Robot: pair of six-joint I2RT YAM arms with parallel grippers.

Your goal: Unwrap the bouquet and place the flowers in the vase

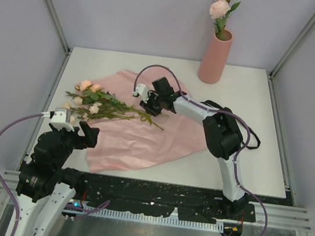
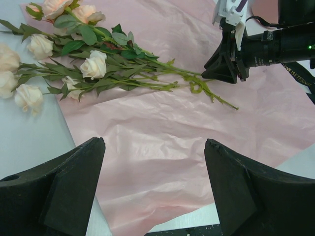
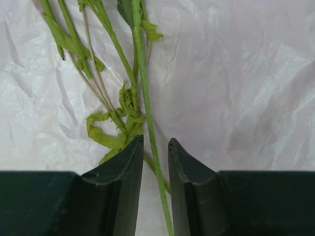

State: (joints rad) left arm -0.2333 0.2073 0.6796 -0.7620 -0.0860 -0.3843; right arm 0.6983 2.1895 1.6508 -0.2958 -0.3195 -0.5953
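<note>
A white table [image 1: 248, 142] carries a spread pink paper [image 1: 136, 144]. The vase [image 1: 214, 58] stands upright at the rear, off the paper, 2 roses [image 1: 219, 8] in it. The flowers [image 1: 98, 102] lie across the paper's left edge. The left gripper [image 2: 153, 142] hovers wide open. The right gripper [image 3: 155, 143] straddles 1 stem [image 3: 145, 88], jaws barely apart, grip unclear.

Peach, cream and pale pink flowers [image 1: 93, 108] on green stems [image 1: 130, 113], plain pink paper [image 1: 136, 141], salmon-pink vase [image 1: 214, 58], white table [image 1: 256, 126]
</note>
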